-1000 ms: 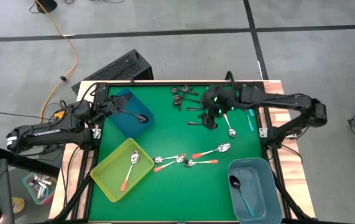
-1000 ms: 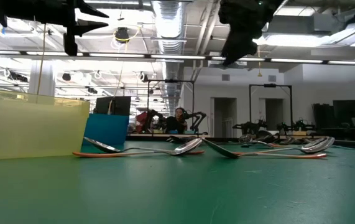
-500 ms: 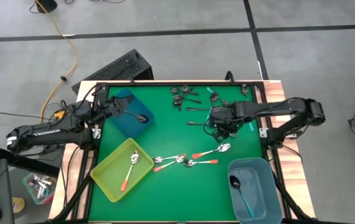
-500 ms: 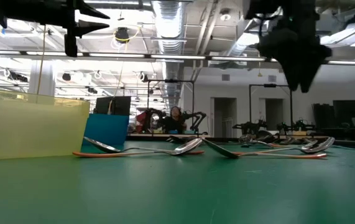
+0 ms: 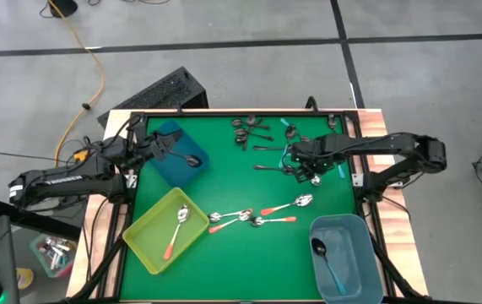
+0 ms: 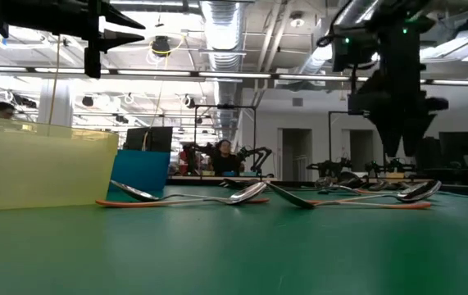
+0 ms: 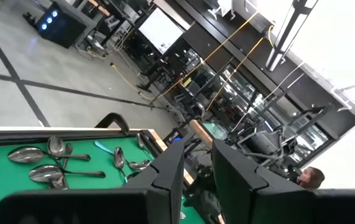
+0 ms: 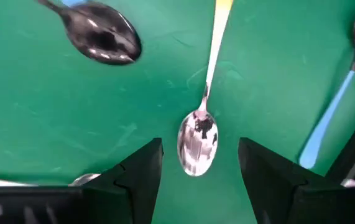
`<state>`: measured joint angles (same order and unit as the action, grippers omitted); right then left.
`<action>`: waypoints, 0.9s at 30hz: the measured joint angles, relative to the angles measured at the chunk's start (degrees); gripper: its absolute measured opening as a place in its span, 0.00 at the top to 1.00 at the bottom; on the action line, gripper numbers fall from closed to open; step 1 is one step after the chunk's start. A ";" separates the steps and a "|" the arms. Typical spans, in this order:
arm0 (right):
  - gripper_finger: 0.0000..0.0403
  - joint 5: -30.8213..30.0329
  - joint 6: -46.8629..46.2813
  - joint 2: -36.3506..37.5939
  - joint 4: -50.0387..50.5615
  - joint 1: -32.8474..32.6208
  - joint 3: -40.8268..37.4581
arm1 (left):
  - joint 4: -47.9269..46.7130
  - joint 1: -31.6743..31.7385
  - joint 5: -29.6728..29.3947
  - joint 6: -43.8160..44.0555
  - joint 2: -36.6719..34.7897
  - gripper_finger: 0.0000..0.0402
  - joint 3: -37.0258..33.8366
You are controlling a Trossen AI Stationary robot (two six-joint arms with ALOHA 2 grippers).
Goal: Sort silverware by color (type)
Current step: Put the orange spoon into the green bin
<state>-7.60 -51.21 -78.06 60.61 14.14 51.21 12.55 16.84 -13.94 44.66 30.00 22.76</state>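
— What sits on the green table [image 5: 232,253], biggest first?
— A yellow-green bin [image 5: 152,236] near left with one orange-handled spoon [image 5: 176,228], a pale blue bin [image 5: 354,257] near right with a teal-handled spoon [image 5: 325,260], and a dark blue bin [image 5: 169,160] far left.
— And the arms?
— The right gripper [image 8: 199,163] hangs over a silver spoon [image 8: 199,140] at the far right, fingers spread and holding nothing. The left gripper [image 5: 158,150] hovers over the dark blue bin; I cannot tell how its fingers stand.
— Loose silverware?
— Orange-handled spoons [image 5: 253,215] at the centre, dark grey spoons [image 5: 249,131] along the far edge.
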 joint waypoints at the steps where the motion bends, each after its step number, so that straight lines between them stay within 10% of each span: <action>1: 0.45 0.06 0.62 0.00 -1.71 0.80 -0.77 | -0.09 0.02 -0.01 0.00 0.00 0.83 0.00; 27: 0.48 1.89 5.19 -0.13 -21.43 8.85 -14.93 | -1.88 0.02 -1.84 1.53 0.00 0.83 -0.04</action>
<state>-5.72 -46.02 -78.19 39.18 22.98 36.28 10.66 16.86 -15.78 46.19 30.00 22.72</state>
